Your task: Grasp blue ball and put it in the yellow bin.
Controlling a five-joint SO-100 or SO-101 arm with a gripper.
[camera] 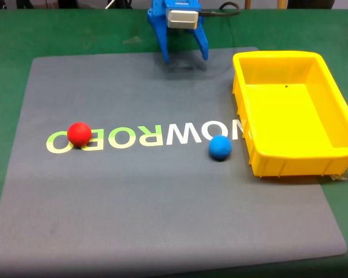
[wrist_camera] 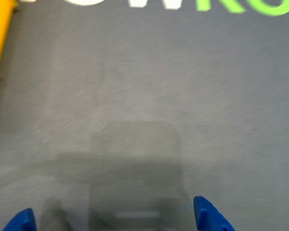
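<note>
The pincer (camera: pixel 185 57) hangs at the far edge of the grey mat (camera: pixel 133 202), jaws spread wide, nothing between them, and the reach is the step in hand. The blue ball (camera: pixel 220 147) sits on the mat's lettering (camera: pixel 162 136), nearer the camera and a little right of the pincer in the fixed view, just beside the near-left corner of the yellow bin (camera: pixel 342 110). To do this well, the arm likely needs to come forward and right, drop with the fingers straddling the ball evenly, and close square on its middle, since a sphere squeezed off-centre may squirt away or roll against the bin wall. The red ball (camera: pixel 79 134) lies well apart on the left, no obstacle. The fixed view gives both balls and the whole bin; the wrist view offers the two blue fingertips (wrist_camera: pixel 209 216) at the bottom edge, wide apart over bare mat, the pincer's shadow, and a yellow sliver of bin at upper left
</note>
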